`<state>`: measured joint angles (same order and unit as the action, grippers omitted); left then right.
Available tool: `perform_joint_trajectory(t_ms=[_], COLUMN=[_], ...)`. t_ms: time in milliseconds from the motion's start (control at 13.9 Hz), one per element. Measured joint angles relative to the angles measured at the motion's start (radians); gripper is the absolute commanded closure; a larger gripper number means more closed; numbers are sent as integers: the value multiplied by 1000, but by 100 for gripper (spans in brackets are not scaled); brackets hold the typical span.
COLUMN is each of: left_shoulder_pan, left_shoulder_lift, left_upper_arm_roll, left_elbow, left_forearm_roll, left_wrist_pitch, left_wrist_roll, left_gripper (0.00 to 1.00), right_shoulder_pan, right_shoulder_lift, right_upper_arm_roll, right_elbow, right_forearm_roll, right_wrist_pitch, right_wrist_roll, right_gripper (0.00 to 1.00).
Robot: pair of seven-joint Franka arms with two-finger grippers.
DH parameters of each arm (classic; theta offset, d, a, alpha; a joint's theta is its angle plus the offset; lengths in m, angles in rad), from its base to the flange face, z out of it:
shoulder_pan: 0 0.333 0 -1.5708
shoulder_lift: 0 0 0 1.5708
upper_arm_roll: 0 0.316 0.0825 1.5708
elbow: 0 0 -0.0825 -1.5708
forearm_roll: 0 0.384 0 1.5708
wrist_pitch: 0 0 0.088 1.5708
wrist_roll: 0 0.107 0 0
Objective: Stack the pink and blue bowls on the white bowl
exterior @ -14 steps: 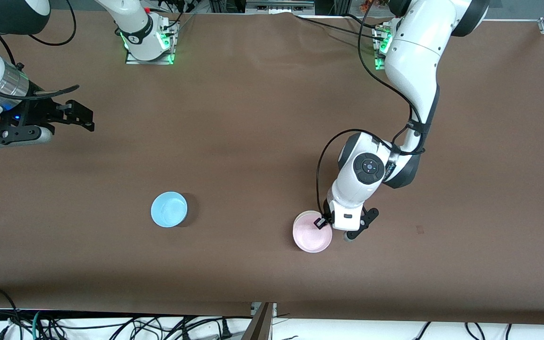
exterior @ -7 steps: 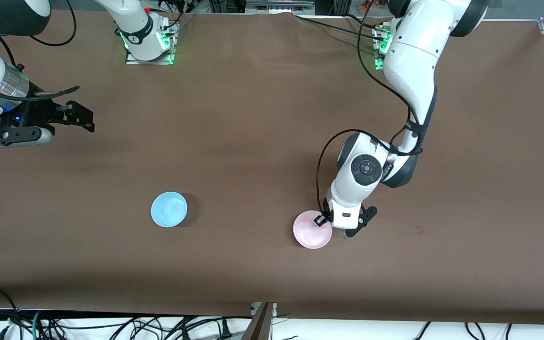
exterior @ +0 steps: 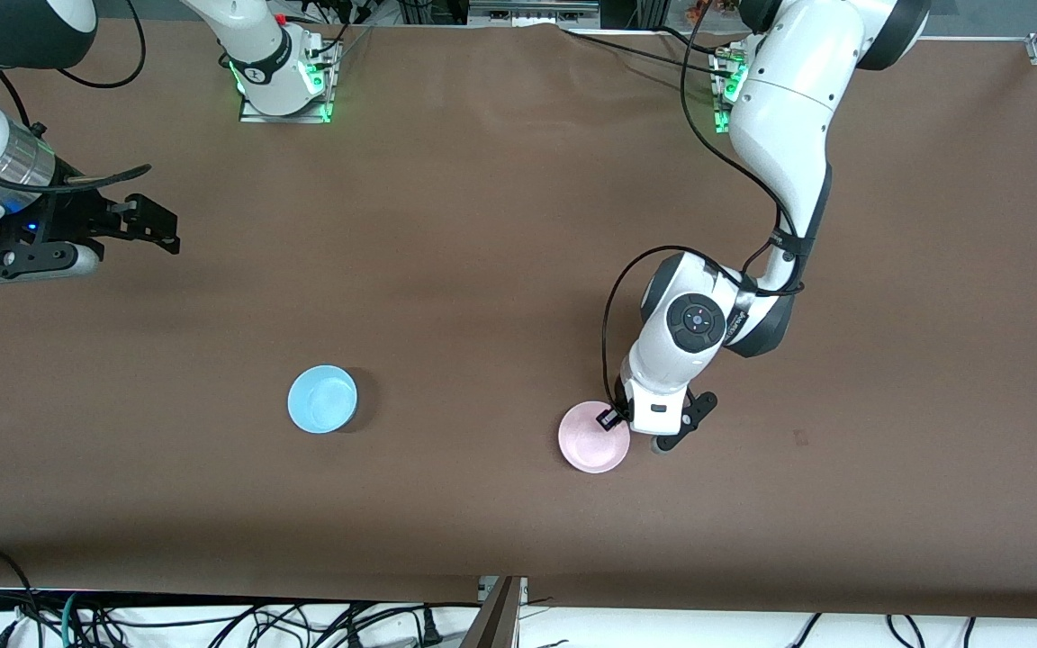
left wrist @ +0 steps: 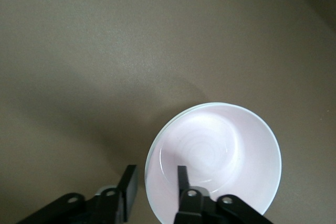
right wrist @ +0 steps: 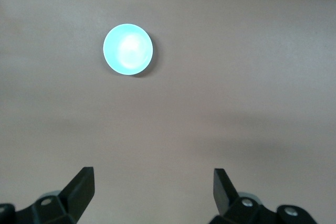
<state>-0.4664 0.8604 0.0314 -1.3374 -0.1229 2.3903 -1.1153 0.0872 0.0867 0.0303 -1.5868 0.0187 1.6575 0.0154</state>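
Front view: left gripper [exterior: 631,430] straddles pink bowl [exterior: 592,443] rim.

Nothing readable here, honestly. No readable words, brand names, numbers or signs show up on anything in any of the views. There's some small dark marking on the side of the left arm's wrist [exterior: 740,326] in the front view, but it's way too tiny to make out what it says.
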Motion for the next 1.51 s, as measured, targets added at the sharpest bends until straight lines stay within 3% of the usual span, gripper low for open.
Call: perform_joint_trajectory(t_ms=[430, 646, 1004, 1148, 1291, 1507], left_shoulder_pan=[29, 107, 353, 443, 506, 518], left_shoulder_lift=[-74, -221, -438, -481, -515, -577], left_upper_arm_roll=[24, 35, 36, 37, 37, 27], left_elbow=[30, 53, 142, 147, 133, 39], left_forearm_roll=[1, 1, 2, 2, 7, 60], left_wrist_pitch=[-46, -242, -735, -839, -910, -914], left_wrist_roll=[10, 127, 516, 728, 899, 1001], left_gripper=[45, 45, 35, 27, 25, 24], right_shoulder_pan=[0, 1, 5, 13, 29, 50], right_shoulder_lift=[38, 99, 251, 330, 413, 520], right_upper_arm_roll=[0, 2, 6, 9, 10, 10], right_elbow=[0, 0, -2, -3, -5, -16], right_forearm_roll=[0, 4, 7, 8, 8, 9], right_wrist_pitch=[9, 30, 195, 296, 388, 508], right_wrist_roll=[0, 0, 0, 0, 8, 68], right_gripper=[0, 0, 0, 0, 0, 1])
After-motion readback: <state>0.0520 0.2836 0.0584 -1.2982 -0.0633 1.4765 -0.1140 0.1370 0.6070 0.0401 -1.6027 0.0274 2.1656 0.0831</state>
